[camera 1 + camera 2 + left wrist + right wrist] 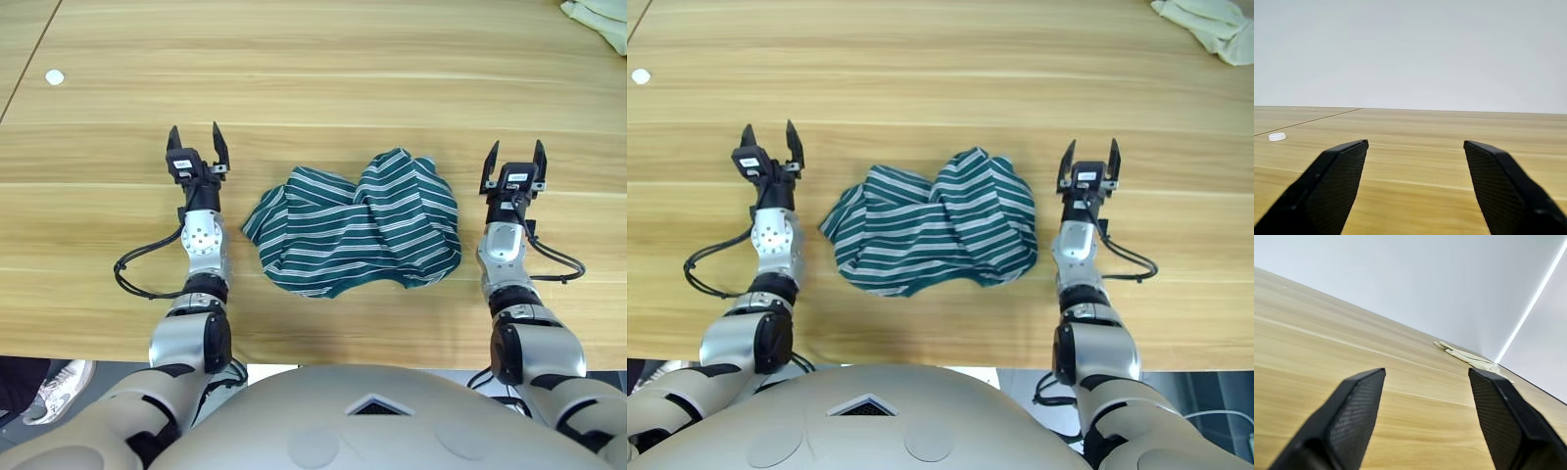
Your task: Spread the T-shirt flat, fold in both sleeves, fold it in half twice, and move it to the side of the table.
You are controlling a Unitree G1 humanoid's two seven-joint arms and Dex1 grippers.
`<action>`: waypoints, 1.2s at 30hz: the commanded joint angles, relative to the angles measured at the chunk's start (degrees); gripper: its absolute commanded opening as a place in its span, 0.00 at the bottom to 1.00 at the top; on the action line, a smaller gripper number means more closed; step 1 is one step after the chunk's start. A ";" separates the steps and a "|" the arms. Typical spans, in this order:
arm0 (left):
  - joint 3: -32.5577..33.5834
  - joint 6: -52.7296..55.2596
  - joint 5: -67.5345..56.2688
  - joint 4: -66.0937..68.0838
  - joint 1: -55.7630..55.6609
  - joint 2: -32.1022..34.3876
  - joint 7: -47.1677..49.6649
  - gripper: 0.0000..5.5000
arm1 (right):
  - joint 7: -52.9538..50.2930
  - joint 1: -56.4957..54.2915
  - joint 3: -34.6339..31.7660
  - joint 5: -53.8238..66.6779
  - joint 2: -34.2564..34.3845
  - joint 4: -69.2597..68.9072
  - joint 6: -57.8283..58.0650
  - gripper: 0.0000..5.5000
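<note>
With your left gripper (195, 137) and right gripper (516, 152) released, pinch the bunched striped T-shirt (358, 225) at its outer edges (hems, perhaps) and pull apart.

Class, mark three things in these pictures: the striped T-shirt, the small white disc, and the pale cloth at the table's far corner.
striped T-shirt (362, 230): left eye view, middle of the crumpled heap.
small white disc (54, 76): left eye view, its centre.
pale cloth (1215, 24): right eye view, its middle folds.

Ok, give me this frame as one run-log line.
stage: spreading not begun | T-shirt: crumpled heap between arms | left gripper: open, empty, clear of T-shirt | right gripper: open, empty, clear of T-shirt
</note>
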 commanded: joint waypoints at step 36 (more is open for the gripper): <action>-0.04 0.50 0.52 1.42 -1.01 0.17 0.53 0.66 | -1.31 0.03 0.36 -0.58 -0.72 0.44 -0.56 0.57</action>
